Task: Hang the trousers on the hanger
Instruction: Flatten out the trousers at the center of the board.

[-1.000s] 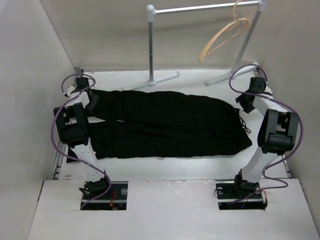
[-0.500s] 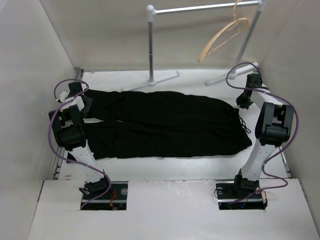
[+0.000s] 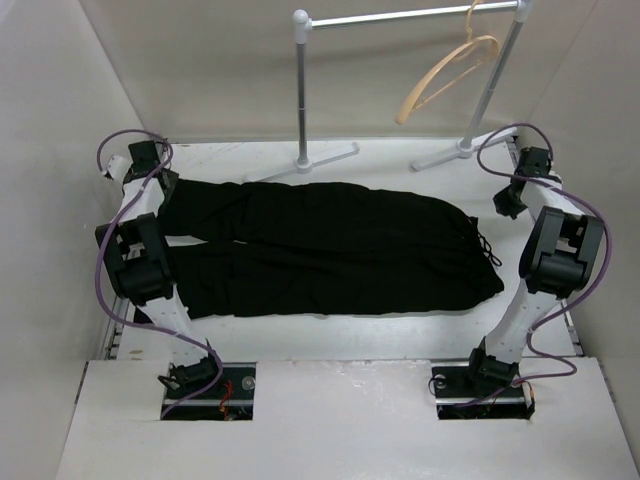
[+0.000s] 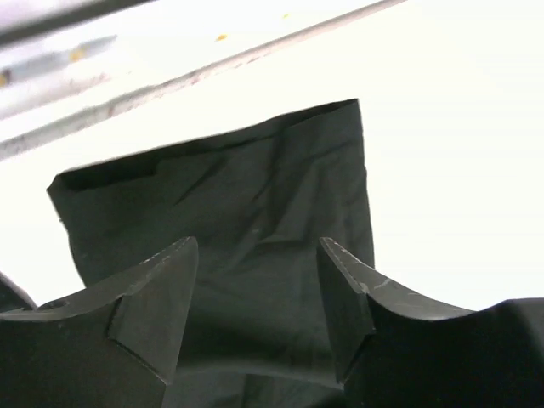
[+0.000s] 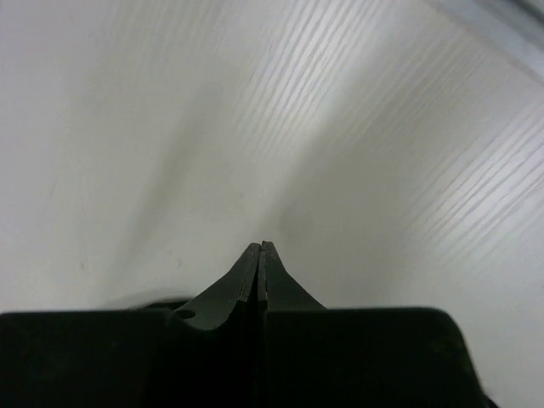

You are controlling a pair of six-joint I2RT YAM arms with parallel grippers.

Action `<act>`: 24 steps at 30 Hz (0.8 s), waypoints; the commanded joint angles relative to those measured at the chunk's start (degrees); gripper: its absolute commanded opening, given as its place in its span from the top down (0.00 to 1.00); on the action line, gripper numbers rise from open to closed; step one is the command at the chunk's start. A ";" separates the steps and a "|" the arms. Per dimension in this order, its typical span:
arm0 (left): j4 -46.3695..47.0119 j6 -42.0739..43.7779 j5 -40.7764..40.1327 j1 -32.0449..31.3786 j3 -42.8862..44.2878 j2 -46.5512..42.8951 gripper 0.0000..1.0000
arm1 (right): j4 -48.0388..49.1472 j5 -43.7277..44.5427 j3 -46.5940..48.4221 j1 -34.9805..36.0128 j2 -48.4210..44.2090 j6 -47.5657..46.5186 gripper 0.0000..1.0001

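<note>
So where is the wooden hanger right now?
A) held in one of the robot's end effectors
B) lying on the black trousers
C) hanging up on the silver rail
C: the hanger hangs by its hook from the silver rail, apart from the trousers, which lie spread flat in front of it.

A white counter (image 3: 350, 335) forms the floor of a pale, box-like enclosure. A plain off-white left wall (image 3: 55, 150), back wall (image 3: 210, 80) and right wall (image 3: 600, 90) rise from its edges. At the back a silver rail (image 3: 400, 16) stands on two upright posts (image 3: 302, 90) with white feet (image 3: 325, 157) resting on the counter. A raised white board (image 3: 340, 420) runs along the near edge. The light is soft and even, and shadows are faint.
</note>
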 commanded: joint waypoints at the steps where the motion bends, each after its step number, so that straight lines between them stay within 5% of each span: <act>1: -1.66 3.54 -2.89 -1.08 6.10 1.12 0.42 | 0.89 -0.02 3.63 -1.28 -1.95 1.03 0.96; 5: -3.51 7.67 0.00 -1.61 15.32 9.38 0.37 | 1.60 -0.37 3.98 -1.03 -2.03 0.95 0.95; 11: -8.51 10.23 1.15 -2.14 27.46 20.11 0.36 | 0.63 -0.99 -1.02 3.63 -3.62 -2.75 0.52; 14: -8.79 10.14 1.32 -2.40 29.49 22.93 0.42 | -0.77 -0.55 -1.90 4.69 -2.83 -2.66 0.49; 20: -8.79 9.26 -1.31 -2.84 28.71 23.91 0.74 | -3.67 -0.90 0.64 5.39 -0.02 -2.40 0.50; 24: -8.17 9.00 -1.75 -1.97 27.21 23.38 0.83 | -5.52 -3.35 1.61 5.31 2.44 -0.21 0.53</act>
